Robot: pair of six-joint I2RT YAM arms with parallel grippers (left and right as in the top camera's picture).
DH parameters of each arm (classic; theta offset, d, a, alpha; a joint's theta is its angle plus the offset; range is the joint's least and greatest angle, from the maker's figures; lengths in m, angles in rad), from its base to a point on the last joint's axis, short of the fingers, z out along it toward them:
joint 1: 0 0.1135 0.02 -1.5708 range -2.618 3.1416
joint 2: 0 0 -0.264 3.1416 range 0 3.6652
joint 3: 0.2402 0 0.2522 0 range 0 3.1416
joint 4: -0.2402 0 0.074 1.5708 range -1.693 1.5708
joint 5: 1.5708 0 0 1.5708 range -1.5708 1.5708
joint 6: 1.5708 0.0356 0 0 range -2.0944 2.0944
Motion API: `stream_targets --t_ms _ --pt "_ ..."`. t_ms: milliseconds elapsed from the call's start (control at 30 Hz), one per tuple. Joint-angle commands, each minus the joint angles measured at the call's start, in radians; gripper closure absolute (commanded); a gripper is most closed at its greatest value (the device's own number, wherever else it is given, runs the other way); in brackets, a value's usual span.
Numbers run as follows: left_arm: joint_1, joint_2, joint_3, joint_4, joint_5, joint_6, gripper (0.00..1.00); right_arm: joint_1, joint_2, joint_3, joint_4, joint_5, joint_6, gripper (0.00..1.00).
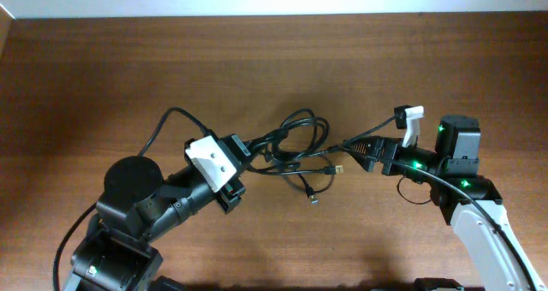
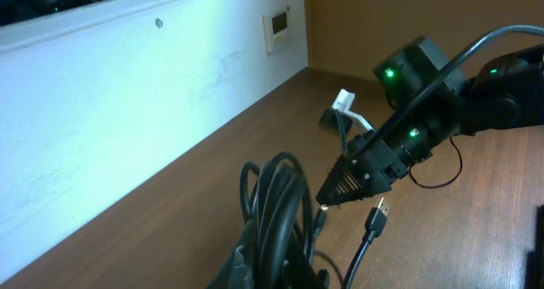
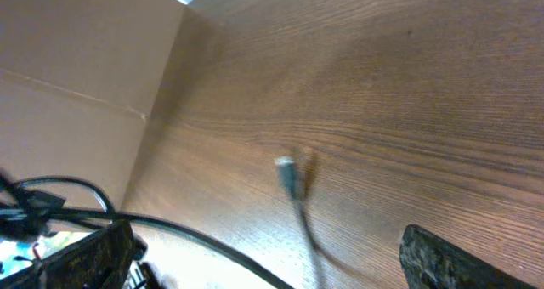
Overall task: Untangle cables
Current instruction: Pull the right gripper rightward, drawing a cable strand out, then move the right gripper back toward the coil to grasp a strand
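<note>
The cables (image 1: pixel 295 141) are thin black cords tangled in loops at the table's middle. One metal-tipped plug (image 1: pixel 336 167) lies loose on the right side, and another end (image 1: pixel 312 198) trails toward the front. My left gripper (image 1: pixel 250 147) is shut on the left part of the bundle; in the left wrist view the cords (image 2: pixel 276 204) rise out of its jaws (image 2: pixel 289 263). My right gripper (image 1: pixel 351 145) sits just right of the tangle. In the right wrist view its fingers (image 3: pixel 459 263) stand wide apart, and a blurred cable end (image 3: pixel 287 174) runs between them untouched.
A thick black arm wire (image 1: pixel 163 124) curves from the left arm's base. A white part (image 1: pixel 411 120) sticks up on the right wrist. A white wall (image 2: pixel 127 93) runs along the table's far edge, and a brown cardboard panel (image 3: pixel 76 51) stands beside it.
</note>
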Motion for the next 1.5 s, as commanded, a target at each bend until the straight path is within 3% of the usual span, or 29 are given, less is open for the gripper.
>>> stream_targets --t_ms 0,67,200,300,500,567,600,633,667,700,733,833,1000,1033,1067,1100,1133,1167,1200,1233,1267,1333,1467 --pt "0.002 -0.005 0.03 -0.004 0.0 -0.023 1.0 -0.004 0.0 -0.005 0.005 0.0 -0.012 0.01" --pt "0.002 -0.005 0.03 -0.055 0.0 0.008 1.0 -0.004 0.0 -0.004 0.059 -0.135 -0.089 0.01" --pt "0.002 -0.004 0.03 -0.138 -0.028 0.018 1.0 -0.004 0.0 -0.003 0.3 -0.387 -0.09 0.01" --pt "0.002 0.001 0.03 -0.175 -0.097 0.012 1.0 -0.003 -0.028 -0.003 0.359 -0.438 -0.09 0.01" --pt "0.002 0.101 0.03 -0.191 -0.096 -0.056 1.0 -0.003 -0.087 0.07 0.399 -0.367 0.077 0.02" --pt "0.002 0.13 0.03 -0.191 -0.078 -0.079 1.0 -0.003 -0.087 0.144 0.227 -0.233 0.059 0.02" --pt "0.002 0.14 0.03 -0.19 -0.065 -0.079 1.0 -0.002 -0.087 0.209 0.078 -0.157 -0.01 0.02" --pt "0.002 0.146 0.03 -0.19 -0.063 -0.079 1.0 0.014 -0.086 0.32 -0.19 -0.003 -0.171 0.02" --pt "0.002 0.146 0.03 -0.19 -0.052 -0.079 1.0 0.033 -0.085 0.385 -0.339 0.09 -0.298 0.02" --pt "0.002 0.146 0.03 -0.19 -0.039 -0.079 1.0 0.078 -0.085 0.479 -0.525 0.129 -0.597 0.02" --pt "0.002 0.148 0.03 -0.189 -0.014 -0.079 1.0 0.111 -0.085 0.512 -0.597 0.141 -0.724 0.01" --pt "0.002 0.153 0.03 -0.176 0.12 -0.079 1.0 0.217 -0.082 0.526 -0.742 0.216 -0.983 0.01" --pt "0.001 0.153 0.03 -0.147 0.153 -0.211 1.0 0.336 -0.082 0.525 -0.775 0.303 -1.092 0.01" --pt "0.001 0.153 0.03 -0.126 0.219 -0.211 1.0 0.341 -0.082 0.525 -0.776 0.34 -1.092 0.02" --pt "0.001 0.153 0.03 -0.107 0.244 -0.218 1.0 0.341 -0.082 0.525 -0.776 0.352 -1.092 0.12" --pt "0.001 0.153 0.03 -0.097 0.246 -0.238 1.0 0.341 -0.082 0.525 -0.776 0.365 -1.092 0.28" --pt "0.001 0.153 0.03 -0.098 0.246 -0.238 1.0 0.341 -0.082 0.525 -0.775 0.365 -1.091 0.34" --pt "0.001 0.153 0.03 -0.099 0.248 -0.238 1.0 0.341 -0.082 0.525 -0.774 0.372 -1.084 0.49" --pt "0.001 0.153 0.03 -0.093 0.27 -0.256 1.0 0.338 -0.082 0.525 -0.774 0.373 -1.084 0.73" --pt "0.001 0.153 0.03 -0.093 0.284 -0.256 1.0 0.338 -0.082 0.525 -0.772 0.38 -1.084 0.88" --pt "0.001 0.153 0.03 -0.093 0.294 -0.256 1.0 0.338 -0.082 0.525 -0.773 0.38 -1.084 0.95" --pt "0.001 0.153 0.03 -0.103 0.297 -0.256 1.0 0.338 -0.083 0.525 -0.765 0.38 -1.075 0.96" --pt "0.001 0.153 0.03 -0.152 0.234 -0.252 1.0 0.336 -0.083 0.525 -0.592 0.386 -0.805 0.96"
